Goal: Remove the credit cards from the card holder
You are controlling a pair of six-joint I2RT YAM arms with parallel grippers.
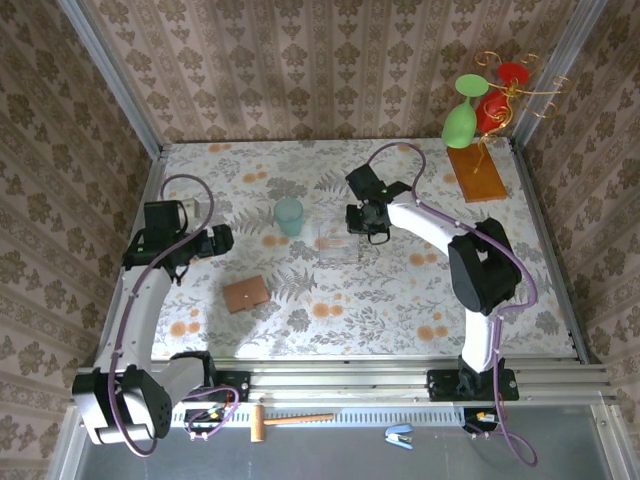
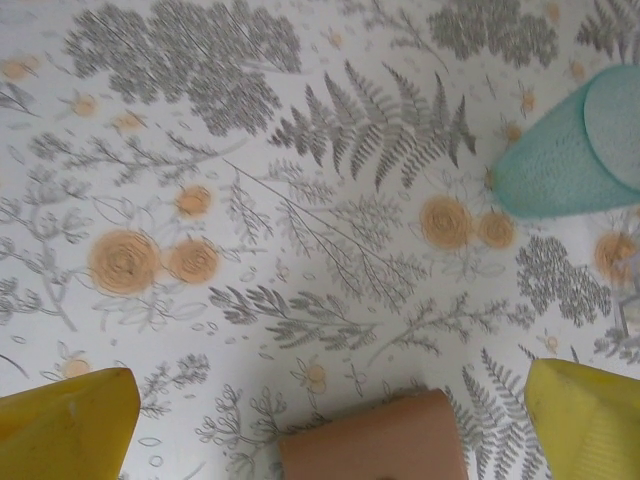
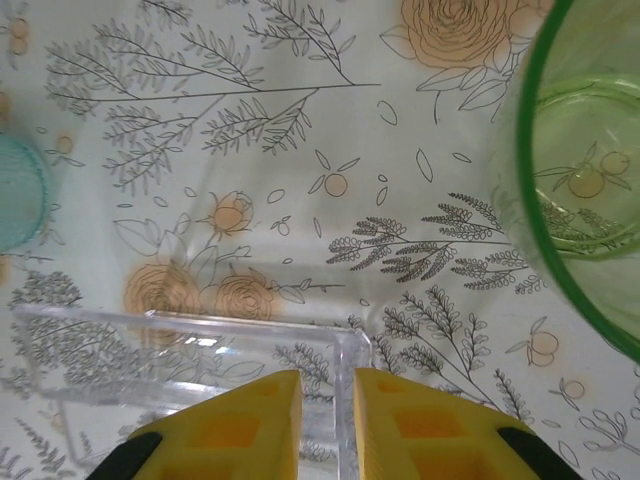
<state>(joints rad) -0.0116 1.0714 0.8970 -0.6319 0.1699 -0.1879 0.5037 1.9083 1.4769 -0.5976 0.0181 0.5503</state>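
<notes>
You're in a robot lab booth dressed as a home: wallpapered panels point(image 1: 300, 60) between metal corner posts point(image 1: 112, 75), a floral tablecloth point(image 1: 350, 320), and an aluminium mounting rail point(image 1: 350, 385).

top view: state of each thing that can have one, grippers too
card holder, closed, flat on the table
left gripper, wide open, empty
right gripper, jaws a slit apart at the clear box's wall, grip unclear
clear box, on the table, looks empty
teal cup, standing
green glass, hanging on the stand
red glass, hanging on the stand
</notes>
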